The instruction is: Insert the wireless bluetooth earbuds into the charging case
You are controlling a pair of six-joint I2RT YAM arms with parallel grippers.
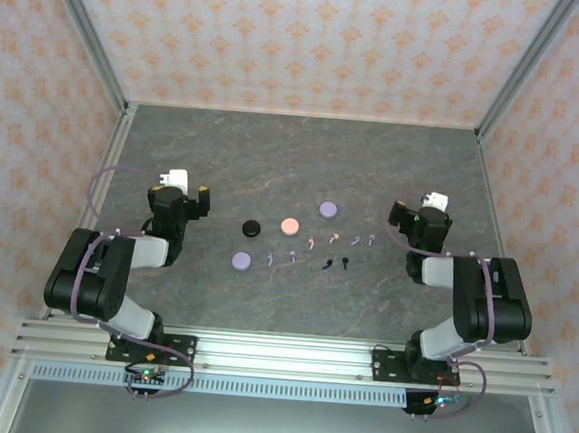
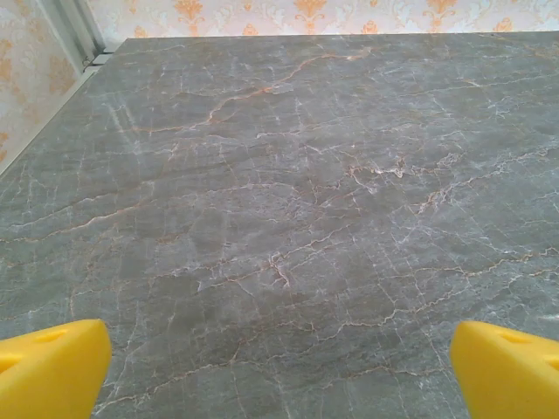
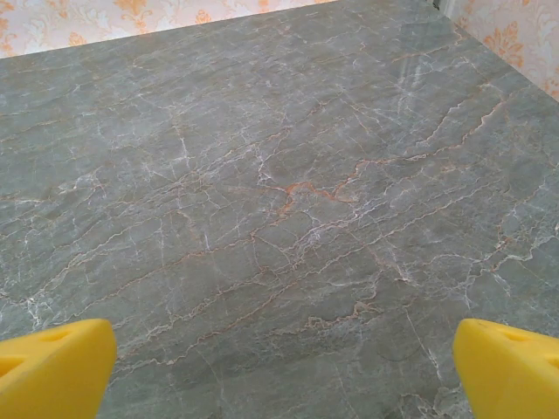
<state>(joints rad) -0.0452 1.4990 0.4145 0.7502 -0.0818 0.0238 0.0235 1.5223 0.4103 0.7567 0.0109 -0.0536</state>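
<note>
Grey stone with pale and rust-coloured veins forms the table (image 1: 224, 151), matte and flat between walls (image 1: 314, 38) papered in cream with an orange motif. Near its middle lie four smooth, round, disc-shaped charging cases. A black case (image 1: 251, 229) lies beside a salmon-pink case (image 1: 289, 226) just to its right. A lavender case (image 1: 328, 209) lies farther back and right, and a second lavender case (image 1: 242, 261) lies nearer the arms.

The wireless bluetooth earbuds (image 1: 310, 243) lie loose on the stone, outside the cases. They form a ragged line that runs from beside the near lavender disc toward the right arm (image 1: 483, 302). They are tiny stemmed shapes in lavender, pink and black, too small to show finer detail. The two black ones (image 1: 336, 263) sit nearest the front.

The left gripper (image 2: 279, 375) faces bare veined stone. Its matte yellow, wedge-shaped fingertips (image 2: 48, 371) are spread wide apart and hold nothing. The right gripper (image 3: 279, 375) is set the same way, with its yellow fingertips (image 3: 511, 371) far apart over bare stone. Both black-and-grey arms are folded back above a ribbed aluminium rail (image 1: 279, 354).
</note>
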